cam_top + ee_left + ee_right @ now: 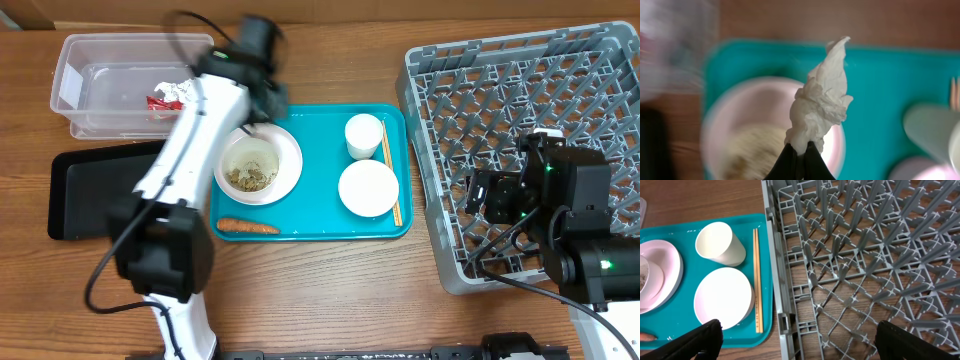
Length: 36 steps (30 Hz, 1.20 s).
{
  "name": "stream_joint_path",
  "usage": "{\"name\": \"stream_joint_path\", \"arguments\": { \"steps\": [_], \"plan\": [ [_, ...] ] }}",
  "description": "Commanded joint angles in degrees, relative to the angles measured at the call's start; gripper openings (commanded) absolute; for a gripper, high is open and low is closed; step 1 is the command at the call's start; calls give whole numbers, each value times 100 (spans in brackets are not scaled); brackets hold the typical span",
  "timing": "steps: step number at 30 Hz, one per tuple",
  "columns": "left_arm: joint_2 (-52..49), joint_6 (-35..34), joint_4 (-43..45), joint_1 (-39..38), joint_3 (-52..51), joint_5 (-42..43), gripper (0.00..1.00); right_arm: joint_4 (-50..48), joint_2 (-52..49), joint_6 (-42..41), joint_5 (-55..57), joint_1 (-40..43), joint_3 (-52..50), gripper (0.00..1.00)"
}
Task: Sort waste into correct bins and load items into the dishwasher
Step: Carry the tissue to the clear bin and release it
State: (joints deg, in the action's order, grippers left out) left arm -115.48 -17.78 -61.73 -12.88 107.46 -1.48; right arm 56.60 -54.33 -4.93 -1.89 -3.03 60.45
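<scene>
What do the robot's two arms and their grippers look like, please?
The left arm has rounded white link covers between black joints, with a thin black cable looping beside its base. The left gripper has slim black fingers. The right arm is black and boxy, with small green lights and black cables trailing below. The right gripper is black too.

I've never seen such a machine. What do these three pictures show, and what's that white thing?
Two robot arms work at a table. One picture looks down from above; the other two come from cameras on each wrist. The left gripper is shut on a crumpled white tissue, above a bowl of food scraps on the teal tray. Also there: a cup, a white bowl, chopsticks and a carrot. The right gripper hangs open over the grey dish rack. A clear tub and black tray sit beside the teal tray.
</scene>
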Motion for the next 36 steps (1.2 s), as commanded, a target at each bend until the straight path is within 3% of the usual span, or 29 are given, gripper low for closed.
{"name": "stream_joint_path", "arguments": {
  "steps": [1,10,16,18,20,26,36],
  "plan": [
    [236,105,334,741,323,-651,4,-11,7,-22,35,15,177,100],
    [232,-22,1716,2041,-87,-640,5,-13,7,-24,35,15,177,100],
    [232,2,2033,2312,-140,-640,35,-31,7,-24,35,15,177,100],
    [232,4,2061,2343,-138,-643,55,-26,7,-24,35,15,177,100],
    [236,9,2006,2341,-131,-634,58,-7,7,-24,35,15,177,100],
    [490,151,1215,2238,-52,-284,59,24,7,-22,39,15,177,100],
    [1687,55,-1255,1856,-52,70,61,15,7,-24,33,15,177,100]
  ]
}}
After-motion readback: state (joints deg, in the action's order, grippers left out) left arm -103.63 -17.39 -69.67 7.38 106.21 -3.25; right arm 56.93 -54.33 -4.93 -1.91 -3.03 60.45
